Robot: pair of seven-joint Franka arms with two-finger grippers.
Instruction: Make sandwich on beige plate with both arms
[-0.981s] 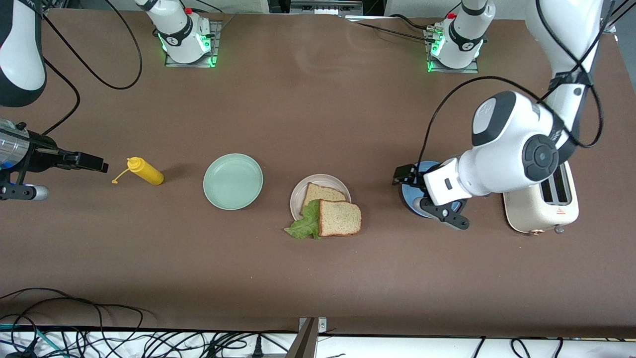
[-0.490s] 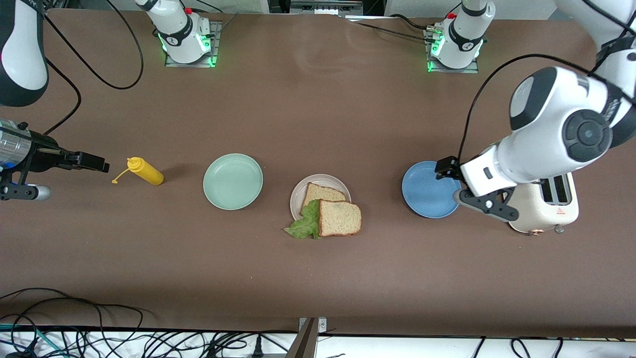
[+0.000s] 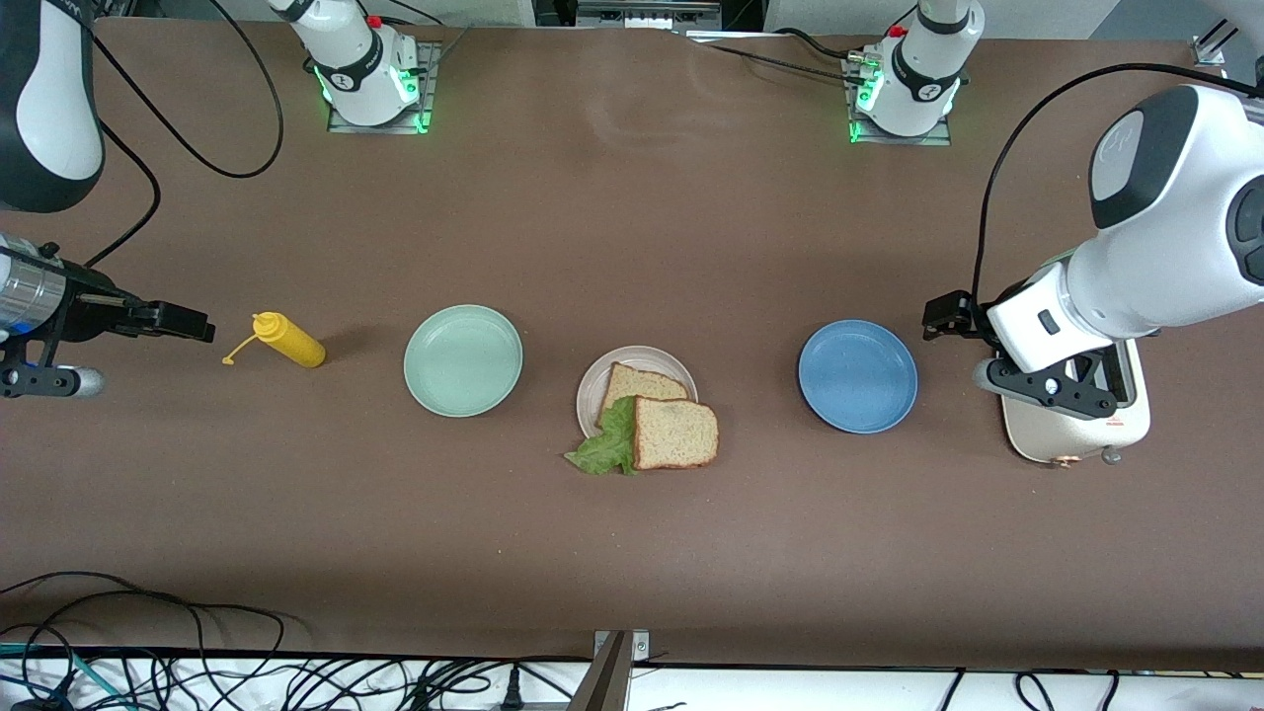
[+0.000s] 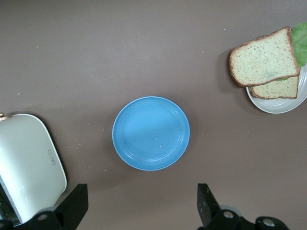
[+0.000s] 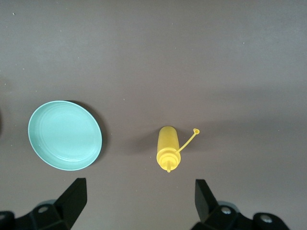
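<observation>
Top bread slice [image 3: 674, 433] is light, soft, crumbly; pinch its crust w/ care. Sits mid-frame on beige plate [image 3: 592, 380], lettuce [image 3: 607, 446] under. Left gripper [image 4: 144, 211] over toaster [image 3: 1076, 425], open & empty. Right gripper [image 5: 139, 206] waits near yellow bottle [image 3: 288, 340], open too.

Brown table [image 3: 632, 227] seen carrying row of items: yellow squeeze bottle [image 3: 287, 339] standing toward right arm's end, then mint green plate [image 3: 463, 359], beige plate [image 3: 636, 389], blue plate [image 3: 857, 375], cream toaster [image 3: 1076, 415] toward left arm's end.

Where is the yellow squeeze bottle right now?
The yellow squeeze bottle stands upright toward the right arm's end of the table, beside the mint green plate, under the open right gripper.
</observation>
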